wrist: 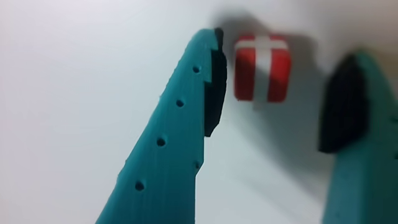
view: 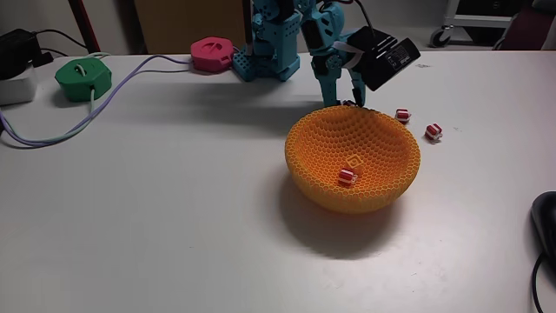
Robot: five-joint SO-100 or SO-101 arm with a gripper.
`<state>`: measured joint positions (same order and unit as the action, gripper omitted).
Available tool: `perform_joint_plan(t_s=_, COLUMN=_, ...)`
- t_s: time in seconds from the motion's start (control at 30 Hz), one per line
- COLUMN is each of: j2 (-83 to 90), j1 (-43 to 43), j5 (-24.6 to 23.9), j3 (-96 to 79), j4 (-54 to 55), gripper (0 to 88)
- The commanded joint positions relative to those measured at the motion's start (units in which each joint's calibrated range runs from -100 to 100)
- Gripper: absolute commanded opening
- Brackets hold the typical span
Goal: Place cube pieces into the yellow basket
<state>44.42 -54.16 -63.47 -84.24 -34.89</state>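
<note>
Red with a white band, a cube (wrist: 262, 67) sits on the counter (view: 174, 200) between the two teal fingers (wrist: 168, 143) of the hand (wrist: 273, 109) in the wrist view — the jaws stand wide and nothing touches it yet. It looks light, hard and smooth, so it would likely skid or tip if nudged by one pad first; the flat opposite faces are the place to pinch it, squarely and low.

In the fixed view the hand (view: 352, 103) hangs just behind the far rim of the basket (view: 382, 193), which hides the cube it is reaching for.

Counting in that view: one red-and-white cube (view: 347, 176) lies inside the basket on its mesh wall, and two more (view: 403, 114) (view: 433, 131) rest on the counter just right of the rim, near each other. With the cube between the fingers, that makes four red-and-white pieces — and one basket.
</note>
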Motion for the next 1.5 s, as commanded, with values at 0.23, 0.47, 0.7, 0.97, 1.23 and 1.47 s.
perform_joint_plan(t_s=0.23, j2=0.8, j1=0.0, j5=-2.0, j3=3.3, j4=-9.6, gripper=7.0)
perform_joint_plan(t_s=0.47, j2=5.8, j1=5.0, j5=1.4, j3=19.5, j4=-30.3, gripper=0.0)
perform_joint_plan(t_s=0.7, j2=5.9, j1=4.4, j5=-0.2, j3=44.4, j4=-52.4, gripper=0.0)
perform_joint_plan(t_s=0.97, j2=-1.5, j1=20.4, j5=13.4, j3=45.9, j4=-22.4, gripper=0.0)
perform_joint_plan(t_s=1.23, j2=-10.6, j1=24.4, j5=19.3, j3=36.1, j4=8.7, gripper=34.6)
perform_joint_plan(t_s=1.47, j2=-7.9, j1=21.0, j5=18.0, j3=31.5, j4=14.6, gripper=50.0)
